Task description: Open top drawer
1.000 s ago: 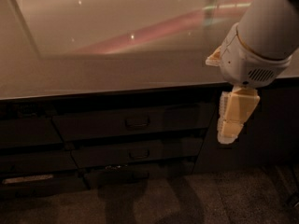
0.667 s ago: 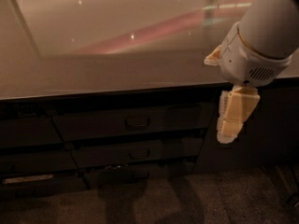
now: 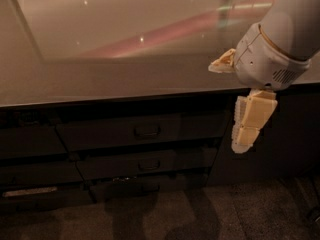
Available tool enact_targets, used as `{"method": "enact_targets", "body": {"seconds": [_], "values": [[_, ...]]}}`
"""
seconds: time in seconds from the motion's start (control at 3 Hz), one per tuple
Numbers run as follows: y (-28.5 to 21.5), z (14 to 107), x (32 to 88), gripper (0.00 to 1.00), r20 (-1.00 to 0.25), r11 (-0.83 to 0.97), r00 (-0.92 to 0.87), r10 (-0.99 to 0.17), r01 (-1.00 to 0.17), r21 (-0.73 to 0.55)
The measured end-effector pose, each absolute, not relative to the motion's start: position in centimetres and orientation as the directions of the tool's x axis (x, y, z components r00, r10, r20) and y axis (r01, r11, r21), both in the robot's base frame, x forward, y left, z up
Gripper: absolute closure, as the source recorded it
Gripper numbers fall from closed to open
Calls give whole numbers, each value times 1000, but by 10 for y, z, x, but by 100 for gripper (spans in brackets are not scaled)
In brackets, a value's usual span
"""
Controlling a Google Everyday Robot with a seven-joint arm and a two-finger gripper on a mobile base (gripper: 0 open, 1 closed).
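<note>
The top drawer [image 3: 115,132] is a wide, shallow dark front just under the counter edge, with a small dark bar handle [image 3: 147,131] at its centre. It sits flush with the cabinet, closed. My gripper [image 3: 246,126], cream-coloured under a white wrist [image 3: 272,54], hangs down at the right. It is higher than the top drawer and to the right of it, well away from the handle and touching nothing.
A glossy brown countertop [image 3: 125,59] overhangs the drawers. Two narrower dark drawers with similar handles [image 3: 149,165] lie below the top one. Dark fronts [image 3: 30,141] stand at the left. The floor [image 3: 200,214] below is speckled and dark.
The gripper has shifted very slightly to the left. The drawers have not moved.
</note>
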State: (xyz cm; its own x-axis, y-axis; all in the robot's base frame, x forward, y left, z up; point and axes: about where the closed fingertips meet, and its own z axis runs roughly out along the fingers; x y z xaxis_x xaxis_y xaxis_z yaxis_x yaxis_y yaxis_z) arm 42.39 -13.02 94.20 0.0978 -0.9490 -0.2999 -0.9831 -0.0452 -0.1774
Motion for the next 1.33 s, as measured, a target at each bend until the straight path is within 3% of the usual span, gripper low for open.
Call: {"method": "enact_targets", "body": {"seconds": [0.33,0.67,1.0,1.33], "values": [[-130,942,424,0,-300,-45,98,-949,-983,-177],[-126,940,425,0,-393,-93,152,-907,-982,-164],[-123,939,428,0,-566,-194,247,-787,-969,-154],[-111,944,428,0,-608,-210,267,-747,-964,-165]]}}
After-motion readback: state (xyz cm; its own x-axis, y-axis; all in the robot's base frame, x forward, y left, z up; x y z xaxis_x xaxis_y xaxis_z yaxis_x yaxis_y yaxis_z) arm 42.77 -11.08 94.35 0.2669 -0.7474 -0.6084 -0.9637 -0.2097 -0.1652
